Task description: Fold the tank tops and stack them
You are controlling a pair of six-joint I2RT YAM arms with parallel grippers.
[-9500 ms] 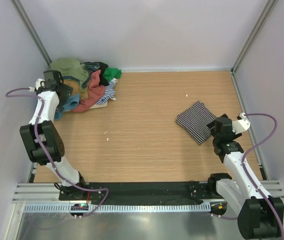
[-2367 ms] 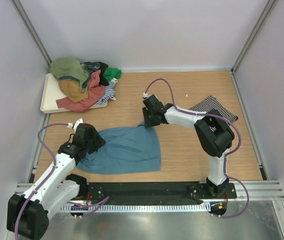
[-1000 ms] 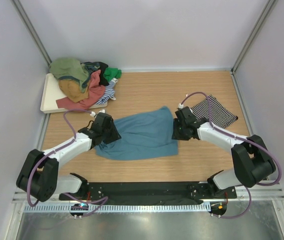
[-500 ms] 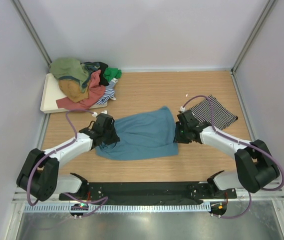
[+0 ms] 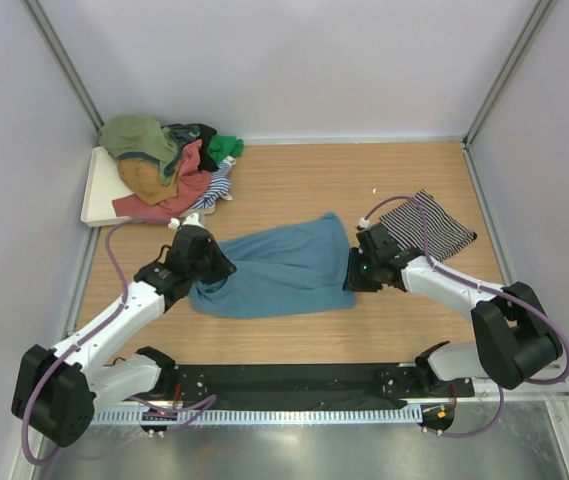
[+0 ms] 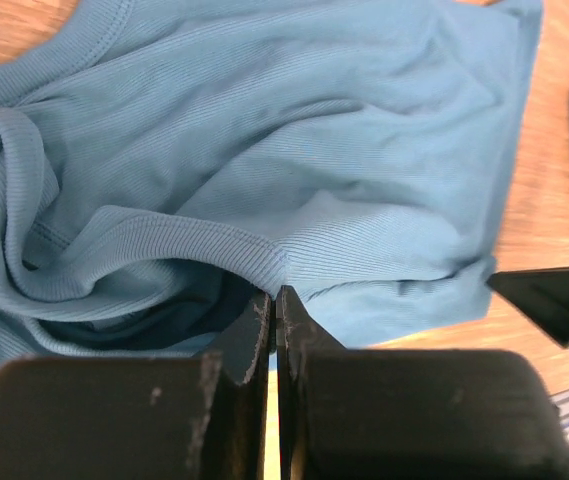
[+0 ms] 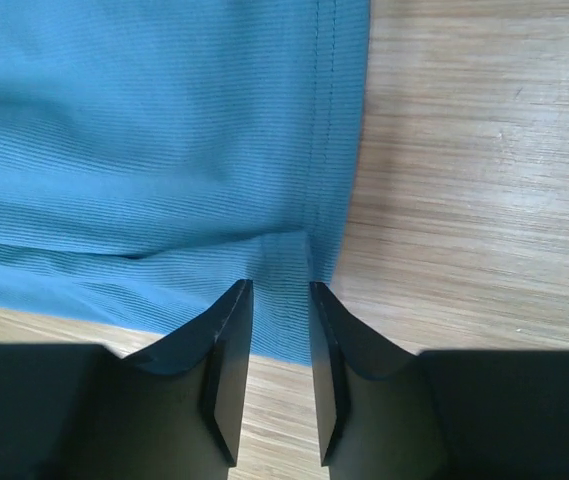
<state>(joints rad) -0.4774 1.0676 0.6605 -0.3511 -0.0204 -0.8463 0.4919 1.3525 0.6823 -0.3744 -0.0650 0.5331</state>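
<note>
1. Plain teal-blue ribbed cloth tank top (image 5: 279, 270): lies crosswise on the middle of the light wooden table (image 5: 294, 185), between the two arms; right half lies flat, left end is bunched into folds; judged to be held only at the left end so it can be stretched smooth before folding.
2. Left gripper (image 6: 272, 300): at the bunched left end; jaws are pressed fully together with a ribbed band edge running in at the tips; judged a pinch on that strap or armhole edge, to draw the gathers out.
3. Right gripper (image 7: 279, 300): at the near right corner, on the stitched hem; jaws stand narrow with the hem corner between them and the cloth lying flat at the tips; judged about to pinch and anchor this end against the pull from the left.
4. Thin black-and-white striped cloth top (image 5: 426, 226): folded into a flat packet on the far right, just beside the right arm and apart from the teal-blue one; judged to be the base of the stack, so the next folded top goes here.
5. Heap of unfolded tops in olive, mustard, coral and green (image 5: 169, 165): at the far left corner, partly on a white tray (image 5: 99, 195), with one striped piece spilling onto the wood; judged the supply not yet worked.
</note>
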